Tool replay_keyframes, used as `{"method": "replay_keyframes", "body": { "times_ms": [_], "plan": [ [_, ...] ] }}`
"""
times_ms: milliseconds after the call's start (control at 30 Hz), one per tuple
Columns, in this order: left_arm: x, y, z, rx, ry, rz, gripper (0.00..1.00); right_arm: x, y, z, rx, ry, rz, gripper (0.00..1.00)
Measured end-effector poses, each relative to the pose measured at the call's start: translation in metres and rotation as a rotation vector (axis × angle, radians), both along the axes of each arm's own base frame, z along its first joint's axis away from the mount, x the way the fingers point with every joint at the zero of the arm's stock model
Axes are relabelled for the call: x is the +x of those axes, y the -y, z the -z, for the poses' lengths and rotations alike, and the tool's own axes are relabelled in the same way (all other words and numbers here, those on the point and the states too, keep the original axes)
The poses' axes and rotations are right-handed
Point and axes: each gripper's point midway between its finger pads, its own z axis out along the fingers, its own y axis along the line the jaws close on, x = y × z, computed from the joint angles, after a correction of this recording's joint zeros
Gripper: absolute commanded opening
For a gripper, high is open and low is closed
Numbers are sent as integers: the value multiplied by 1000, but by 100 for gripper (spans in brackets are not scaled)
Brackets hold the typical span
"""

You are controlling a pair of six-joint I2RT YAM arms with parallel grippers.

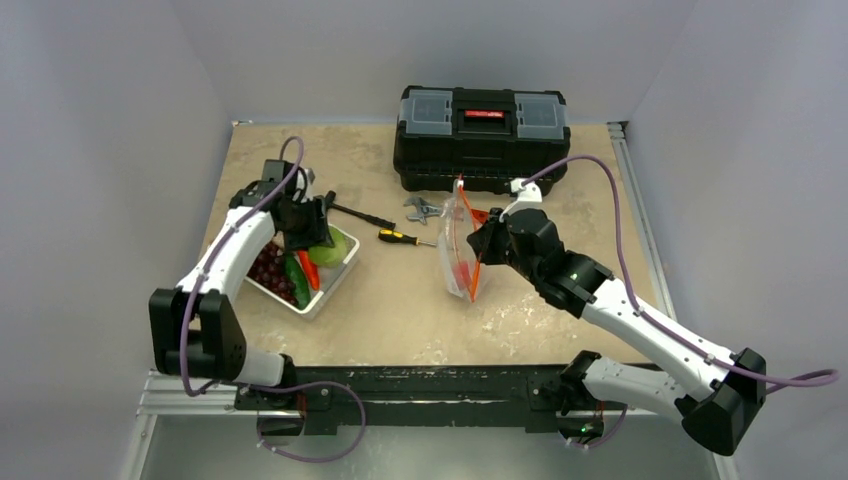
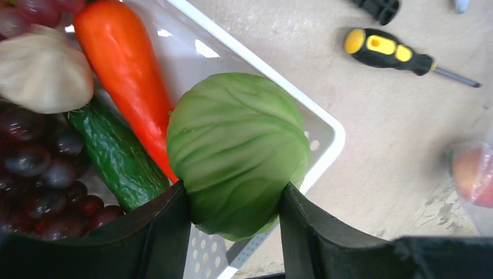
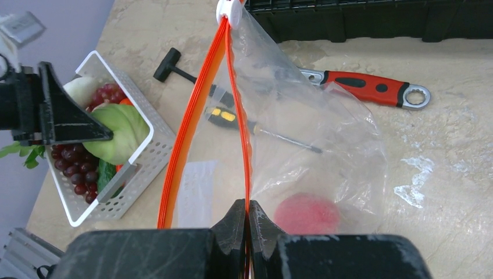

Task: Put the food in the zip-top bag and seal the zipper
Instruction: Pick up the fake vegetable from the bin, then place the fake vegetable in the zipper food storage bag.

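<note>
Fingers [image 2: 160, 229] of the left gripper [image 2: 232, 200] press both sides of the cabbage [image 2: 238, 154], which sits in the white basket [image 2: 325, 125] at mid-left of the top view, beside the carrot [image 2: 125, 64], cucumber [image 2: 116, 154] and grapes [image 2: 35, 186]. Right of centre, the zip-top bag [image 3: 314, 145] stands upright, a red piece [image 3: 307, 214] inside. The right gripper [image 3: 247, 212] pinches one strip of the zipper [image 3: 200, 104], mouth parted.
</note>
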Motion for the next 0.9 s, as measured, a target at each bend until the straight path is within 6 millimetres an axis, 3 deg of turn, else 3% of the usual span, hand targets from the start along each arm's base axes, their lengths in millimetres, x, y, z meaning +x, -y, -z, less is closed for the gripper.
{"method": "replay_keyframes", "body": {
  "times_ms": [200, 433, 700, 900],
  "plan": [
    [-7, 1, -41, -21, 158, 7, 26, 0, 1, 3, -16, -4, -1, 0],
    [-18, 15, -75, -97, 329, 70, 24, 3, 0, 13, -51, -17, -6, 0],
    [-45, 73, -118, -262, 531, 334, 26, 6, -20, 30, -57, -51, -62, 0],
    [-80, 113, -147, -383, 648, 551, 27, -6, -64, 49, -71, -96, -178, 0]
  ]
}}
